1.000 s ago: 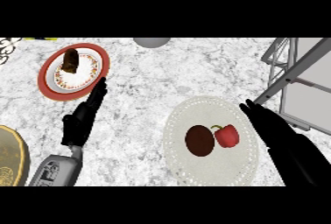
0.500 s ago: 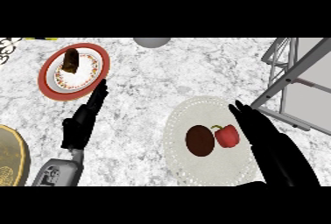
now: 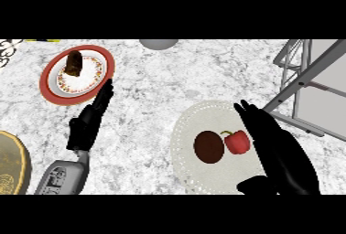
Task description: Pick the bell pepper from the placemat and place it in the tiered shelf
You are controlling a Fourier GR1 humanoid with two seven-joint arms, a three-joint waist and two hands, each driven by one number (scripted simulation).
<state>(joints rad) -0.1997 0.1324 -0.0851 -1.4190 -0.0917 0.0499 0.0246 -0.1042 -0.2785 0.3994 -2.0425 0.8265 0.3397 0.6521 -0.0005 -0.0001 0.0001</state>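
the red bell pepper [image 3: 237, 141] is lying on the white placemat [image 3: 196, 119], left of the tiered shelf [image 3: 312, 87]. the right hand [image 3: 280, 155] is hovering beside it, fingers straight; the left hand [image 3: 88, 123] is resting, fingers straight too.

Counter [image 3: 169, 82] mottled marble-like stone; bell pepper [image 3: 237, 142] glossy; placemat [image 3: 202, 119] lacy white; tiered shelf [image 3: 304, 77] grey metal.

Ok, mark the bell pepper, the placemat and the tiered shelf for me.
bell pepper [image 3: 237, 142], head view, middle of its red body.
placemat [image 3: 202, 119], head view, bare white patch near its upper rim.
tiered shelf [image 3: 292, 89], head view, its grey slanted frame bar.
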